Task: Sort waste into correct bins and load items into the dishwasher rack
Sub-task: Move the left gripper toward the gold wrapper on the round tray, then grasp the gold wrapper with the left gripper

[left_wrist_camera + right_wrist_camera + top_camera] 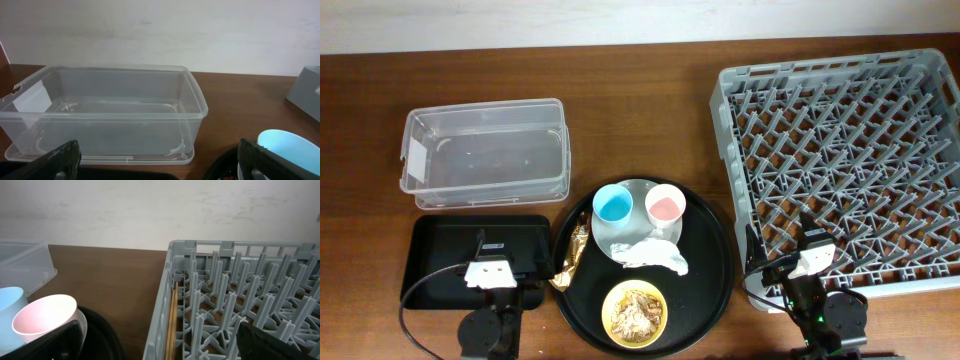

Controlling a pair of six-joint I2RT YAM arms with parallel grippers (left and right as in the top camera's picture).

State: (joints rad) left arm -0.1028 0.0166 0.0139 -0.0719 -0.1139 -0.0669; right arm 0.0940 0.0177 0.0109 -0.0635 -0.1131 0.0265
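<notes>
On the large round black tray (705,300) a pale plate (638,190) holds a light-blue cup (613,205) and a pink cup (663,207), with a crumpled white napkin (655,256) at its front. A yellow bowl (634,312) holds beige food scraps. A brown-gold foil wrapper (571,257) lies at the tray's left edge. The clear tub (485,152) stands at the back left, also in the left wrist view (105,120). The shallow black tray (435,255) lies in front of it. The grey rack (840,160) is at the right. My left gripper (157,162) is open and empty above the black tray. My right gripper (160,342) is open and empty at the rack's front left corner.
The wooden table (650,100) runs back to a pale wall. The right wrist view shows the rack's wall (165,305), the pink cup (45,317) and the blue cup (10,300). The left wrist view shows the blue cup (287,145).
</notes>
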